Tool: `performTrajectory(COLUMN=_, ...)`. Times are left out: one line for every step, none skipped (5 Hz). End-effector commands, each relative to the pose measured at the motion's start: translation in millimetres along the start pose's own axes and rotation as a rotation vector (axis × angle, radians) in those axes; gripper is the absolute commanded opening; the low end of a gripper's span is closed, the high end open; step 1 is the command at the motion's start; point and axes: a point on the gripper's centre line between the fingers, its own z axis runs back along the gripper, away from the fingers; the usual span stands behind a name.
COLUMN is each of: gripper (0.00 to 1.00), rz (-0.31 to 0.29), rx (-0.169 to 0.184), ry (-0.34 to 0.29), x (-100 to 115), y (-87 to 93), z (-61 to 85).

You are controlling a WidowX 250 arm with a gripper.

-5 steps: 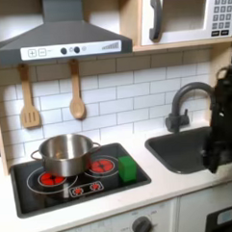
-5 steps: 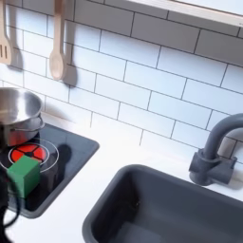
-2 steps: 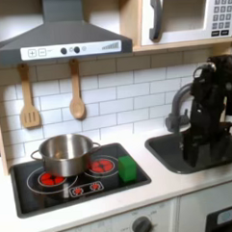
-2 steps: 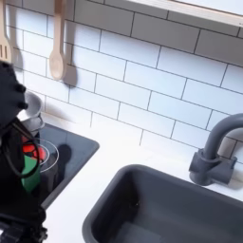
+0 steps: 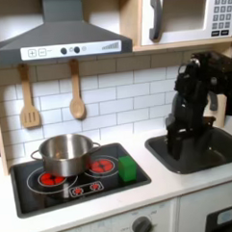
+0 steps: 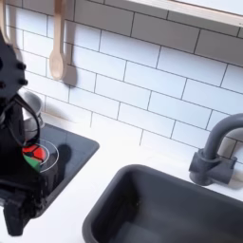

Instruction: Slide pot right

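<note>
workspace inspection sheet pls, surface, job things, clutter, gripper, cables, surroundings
surface: white counter with a black stovetop on the first exterior view's left and a dark sink on its right
job's things: pot sits on the stovetop's left red burner, untouched
clutter: green block on the stovetop, right of the pot and apart from it
grippers: arm stands in front of the counter, well clear of the pot; jaws too dark to tell
cables: a dark one loops along the arm
surroundings: tile wall, two wooden utensils hanging, hood, microwave, faucet
</note>
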Motion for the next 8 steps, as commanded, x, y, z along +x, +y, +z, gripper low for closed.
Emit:
performTrajectory(gripper=1.0, rz=0.031, rx=0.014, ry=-0.007, x=30.9, y=17.8, z=-2.3)
performTrajectory(gripper=1.0, rz=0.038, rx=0.011, ry=-0.007, x=50.4, y=24.3, z=-4.5)
performTrajectory(gripper=1.0, rz=0.046, rx=0.013, ry=-0.008, x=69.2, y=33.5, z=-4.0)
performTrajectory(gripper=1.0, rz=0.056, rx=0.021, ry=-0.013, x=85.7, y=42.2, z=-7.3)
performTrajectory(gripper=1.0, rz=0.07, rx=0.023, ry=-0.01, x=97.7, y=50.9, z=-10.9)
performTrajectory(gripper=1.0, rz=0.083, rx=0.031, ry=-0.018, x=111.3, y=61.5, z=-13.2)
performTrajectory(gripper=1.0, rz=0.093, rx=0.035, ry=-0.022, x=120.6, y=70.3, z=-16.6)
performTrajectory(gripper=1.0, rz=0.101, rx=0.046, ry=-0.026, x=131.4, y=79.1, z=-19.8)
